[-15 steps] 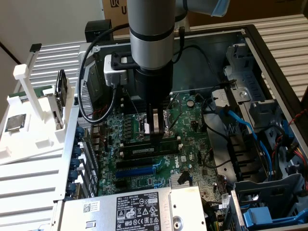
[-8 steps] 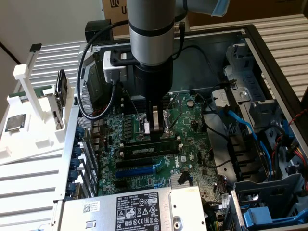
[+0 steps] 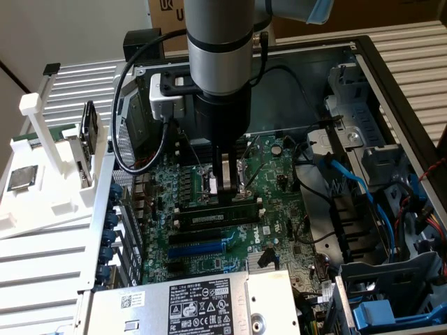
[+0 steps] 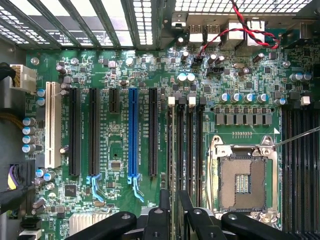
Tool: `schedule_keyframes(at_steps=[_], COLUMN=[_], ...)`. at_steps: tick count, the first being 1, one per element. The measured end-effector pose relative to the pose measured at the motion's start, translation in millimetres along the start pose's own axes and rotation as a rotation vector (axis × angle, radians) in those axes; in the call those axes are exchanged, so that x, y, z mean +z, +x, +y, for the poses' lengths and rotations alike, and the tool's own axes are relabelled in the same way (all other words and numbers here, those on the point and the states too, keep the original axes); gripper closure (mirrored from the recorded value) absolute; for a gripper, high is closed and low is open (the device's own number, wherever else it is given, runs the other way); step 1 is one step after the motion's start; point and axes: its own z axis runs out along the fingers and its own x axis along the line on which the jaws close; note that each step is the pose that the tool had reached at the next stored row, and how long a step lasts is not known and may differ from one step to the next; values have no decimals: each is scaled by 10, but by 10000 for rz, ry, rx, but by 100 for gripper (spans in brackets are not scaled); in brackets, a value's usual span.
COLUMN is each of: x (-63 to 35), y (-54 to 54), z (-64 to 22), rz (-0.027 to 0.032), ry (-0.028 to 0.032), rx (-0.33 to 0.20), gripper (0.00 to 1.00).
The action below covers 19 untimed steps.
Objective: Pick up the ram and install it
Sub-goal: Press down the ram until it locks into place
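Hovering low over the motherboard (image 3: 209, 230), the end effector (image 3: 228, 187) has its fingers (image 4: 163, 202) narrowed on the ram (image 3: 216, 218). The ram sits edge-down in a memory slot beside the empty CPU socket (image 4: 242, 176).

Not much readable here tbh. The black sticker (image 3: 201, 305) on the silver power supply (image 3: 174, 307) at the near edge of the case has "DELL" printed at its top corner, plus barcodes and rows of tiny print I can't make out. The cardboard box (image 3: 164, 14) behind the arm shows a big "U". Apart from "DELL", most motherboard lettering is too small to read.
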Motion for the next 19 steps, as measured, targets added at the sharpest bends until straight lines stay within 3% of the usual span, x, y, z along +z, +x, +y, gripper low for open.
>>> schedule_keyframes(at_steps=[3,4,19], x=[0,0,7], y=[0,0,-8], z=[0,0,13], rz=[0,0,1], ry=[0,0,1], rx=[0,0,5], gripper=[80,88,88])
